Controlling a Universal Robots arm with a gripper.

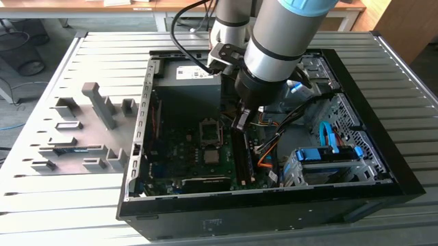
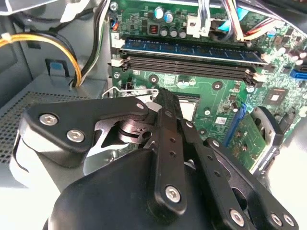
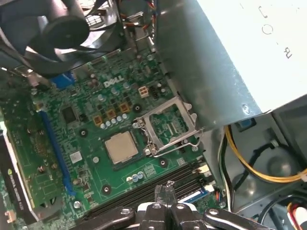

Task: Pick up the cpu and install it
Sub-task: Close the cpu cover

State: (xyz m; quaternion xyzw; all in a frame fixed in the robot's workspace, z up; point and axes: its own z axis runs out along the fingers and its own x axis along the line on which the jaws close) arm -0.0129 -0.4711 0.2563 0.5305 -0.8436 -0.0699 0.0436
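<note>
Open computer case lay on the slatted grey metal table. Inside, the cpu sat in its socket mid-motherboard, with the hinged metal frame raised just beside it. Gripper hung over the memory slots, fingers closed together on nothing, apart from the cpu. Grey fixture blocks stood toward the table's edge at the exterior view's left. Wooden desks lay beyond the far edge.

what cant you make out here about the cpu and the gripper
First wrist view: the cpu lies beside the open metal frame; whether it is fully seated is too fine to tell.
Second wrist view: the gripper hides most of the cpu.
Exterior view: the arm covers part of the power supply.
</note>
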